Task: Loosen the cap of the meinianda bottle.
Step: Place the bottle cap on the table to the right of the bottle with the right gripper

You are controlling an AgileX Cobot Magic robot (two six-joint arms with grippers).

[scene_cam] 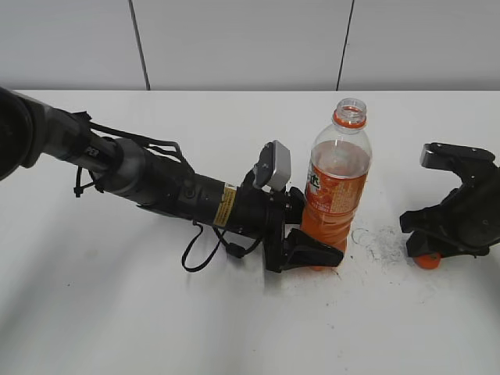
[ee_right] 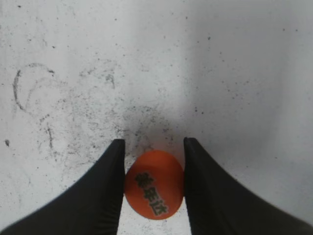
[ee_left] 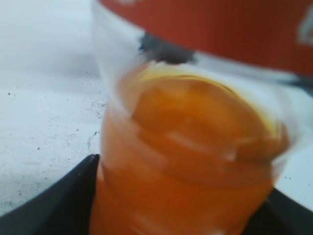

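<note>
The meinianda bottle [scene_cam: 337, 183] stands upright at the table's middle, its neck open with only the orange ring on it. My left gripper [scene_cam: 312, 251] is shut on its lower orange body, which fills the blurred left wrist view [ee_left: 186, 161] between the two black fingers [ee_left: 181, 205]. The orange cap [scene_cam: 427, 261] is off the bottle, low at the table on the right. In the right wrist view the cap [ee_right: 154, 191] shows dark characters on top and sits between the black fingers of my right gripper [ee_right: 154, 143], which touch it on both sides. That gripper also shows in the exterior view [scene_cam: 426, 250].
The white table [scene_cam: 234, 328] has grey scuff marks and a faint ring [scene_cam: 379, 242] between the bottle and the right gripper. The left arm lies across the table from the left edge. A white wall runs behind.
</note>
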